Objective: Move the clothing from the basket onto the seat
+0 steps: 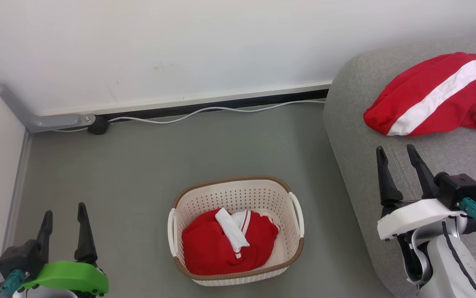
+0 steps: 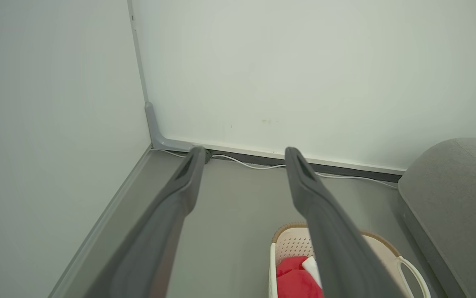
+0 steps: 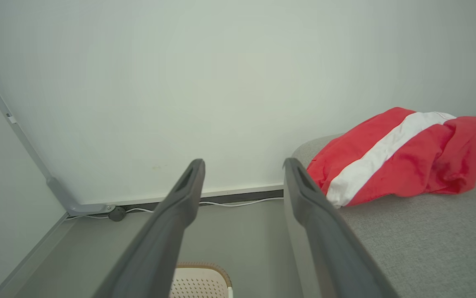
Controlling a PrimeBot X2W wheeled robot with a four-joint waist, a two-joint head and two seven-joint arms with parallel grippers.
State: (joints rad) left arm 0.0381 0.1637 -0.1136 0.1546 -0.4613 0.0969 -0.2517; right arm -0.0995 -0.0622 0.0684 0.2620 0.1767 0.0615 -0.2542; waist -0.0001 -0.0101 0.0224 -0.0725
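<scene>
While one red piece [image 1: 432, 95] with a broad white band already lies crumpled on the seat [image 1: 353, 124], toward its far edge by the wall [image 1: 221, 49], the job looks only partly done: more clothing [image 1: 217, 248] sits in the basket [image 1: 238, 196]. That bundle, red with a white strip and thin stripe trim, fills most of the basket's bottom, leaving only a strip along the right side bare. The basket stands upright on the floor [image 1: 118, 174], near the seat's side edge but apart from it.

The left gripper [image 1: 64, 210] hangs over the floor toward its left edge, well apart from the basket, its two dark fingers spread with nothing between them. The right gripper [image 1: 395, 149] hovers above the seat's near part, short of the red piece, fingers likewise spread and empty.

What is left, by my reading, is to reach into the basket, take the remaining bundle and carry it across to the seat; neither arm is reaching for it yet.
</scene>
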